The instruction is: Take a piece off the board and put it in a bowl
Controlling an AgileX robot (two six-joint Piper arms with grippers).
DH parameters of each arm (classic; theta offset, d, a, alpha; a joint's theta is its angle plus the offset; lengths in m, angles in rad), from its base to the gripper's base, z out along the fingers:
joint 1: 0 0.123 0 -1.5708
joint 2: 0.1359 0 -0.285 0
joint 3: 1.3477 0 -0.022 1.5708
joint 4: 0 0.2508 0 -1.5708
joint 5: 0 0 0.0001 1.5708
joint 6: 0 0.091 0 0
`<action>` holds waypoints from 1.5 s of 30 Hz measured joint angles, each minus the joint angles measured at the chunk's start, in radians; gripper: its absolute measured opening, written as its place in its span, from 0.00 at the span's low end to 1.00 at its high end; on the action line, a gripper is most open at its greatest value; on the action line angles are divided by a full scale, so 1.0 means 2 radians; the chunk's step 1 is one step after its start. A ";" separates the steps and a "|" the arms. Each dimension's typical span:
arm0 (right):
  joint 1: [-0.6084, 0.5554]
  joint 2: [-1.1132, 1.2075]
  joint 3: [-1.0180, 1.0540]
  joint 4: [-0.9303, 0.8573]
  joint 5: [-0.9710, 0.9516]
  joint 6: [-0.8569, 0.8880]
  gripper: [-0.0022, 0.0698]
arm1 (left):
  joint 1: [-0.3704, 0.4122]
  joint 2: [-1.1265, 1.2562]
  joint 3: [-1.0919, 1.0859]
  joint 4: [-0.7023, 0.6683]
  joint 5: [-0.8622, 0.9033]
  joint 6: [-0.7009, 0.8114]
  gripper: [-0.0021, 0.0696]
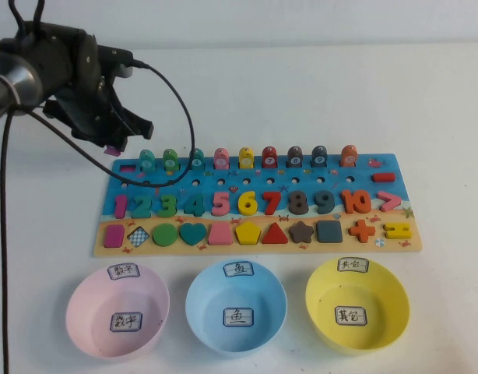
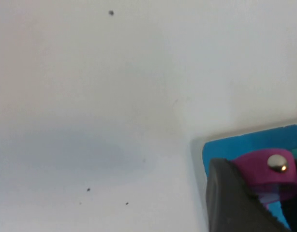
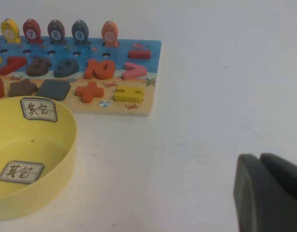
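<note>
Holding the piece [image 1: 112, 148] pinched between its closed fingers, my left end effector [image 1: 110, 142] hangs just above the far left corner of the board [image 1: 258, 204]; in the left wrist view the magenta piece [image 2: 264, 170] with its metal stud sits clamped beside a dark fingertip [image 2: 230, 198]. The blue bowl [image 1: 236, 305] lies well nearer me and to that end effector's right, between a pink bowl [image 1: 118, 310] and a yellow bowl [image 1: 357, 302] on the bench [image 1: 426, 93]. My right end effector [image 3: 269, 193] is parked low beyond the board's right end, fingers together, empty.
</note>
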 joint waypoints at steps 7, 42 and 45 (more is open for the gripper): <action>0.000 0.000 0.000 0.000 0.000 0.000 0.01 | 0.000 -0.051 0.000 0.001 0.037 0.000 0.29; 0.000 0.000 0.000 0.000 0.000 0.000 0.01 | -0.180 -0.397 0.396 -0.095 0.033 -0.018 0.29; 0.000 0.000 0.000 0.000 0.000 0.000 0.01 | -0.208 -0.359 0.373 -0.096 0.043 -0.018 0.29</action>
